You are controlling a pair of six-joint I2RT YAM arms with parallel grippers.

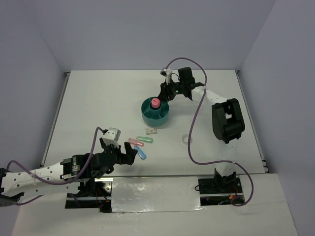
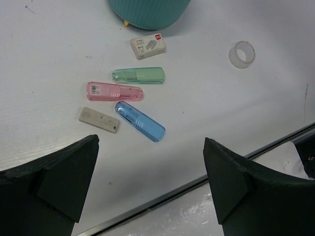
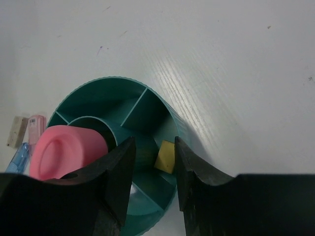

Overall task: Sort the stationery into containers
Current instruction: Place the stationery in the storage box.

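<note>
Black fingers point(image 2: 64, 177) of the left gripper point(image 2: 150, 147) were spread wide and empty over the table's point(image 2: 221, 108) near edge. Beyond, on open surface, were laid a green capsule point(image 2: 138, 75), pink capsule point(image 2: 114, 91), blue capsule point(image 2: 140, 121), white eraser point(image 2: 148, 45), beige eraser point(image 2: 99, 120) and one tape ring point(image 2: 242, 54). One teal organiser point(image 1: 147, 117) was stood mid-table with one pink tube point(image 1: 155, 103) in its central cup; the right gripper point(image 3: 155, 142) was poised above its ring, jaws partly apart and clamped on nothing, one yellowish piece point(image 3: 165, 156) lying in the compartment beneath.

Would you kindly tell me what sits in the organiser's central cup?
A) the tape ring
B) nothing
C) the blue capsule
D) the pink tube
D: the pink tube stands in the central cup of the organiser, while the tape ring and the blue capsule lie out on the table.
</note>
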